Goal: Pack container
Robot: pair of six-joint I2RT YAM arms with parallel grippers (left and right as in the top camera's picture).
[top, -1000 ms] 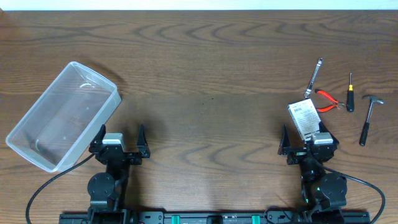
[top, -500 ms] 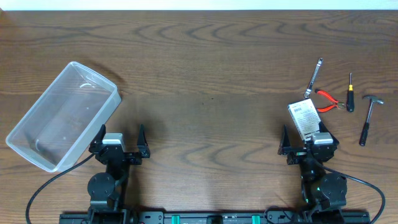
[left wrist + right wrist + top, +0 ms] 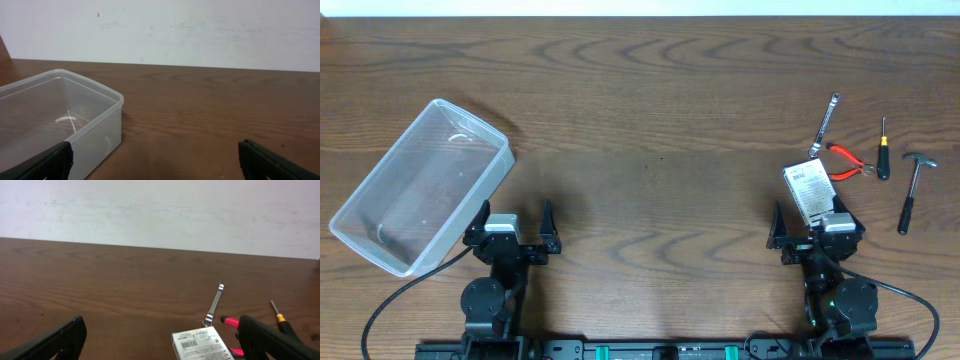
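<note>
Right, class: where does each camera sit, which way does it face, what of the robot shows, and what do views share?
Overhead: above the table, looking straight down; the left pincer and right pincer show, open.
Left wrist: on the left arm, facing the far wall; its fingertips show at bottom corners.
Right wrist: on the right arm, facing the far wall; fingertips likewise.
Shared: container in overhead and left wrist; wrench in overhead and right wrist.

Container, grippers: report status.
Left gripper open, empty. Right gripper open, small box on the table below and ahead of its fingers. Container empty, beside left gripper. Nothing blocking.
</note>
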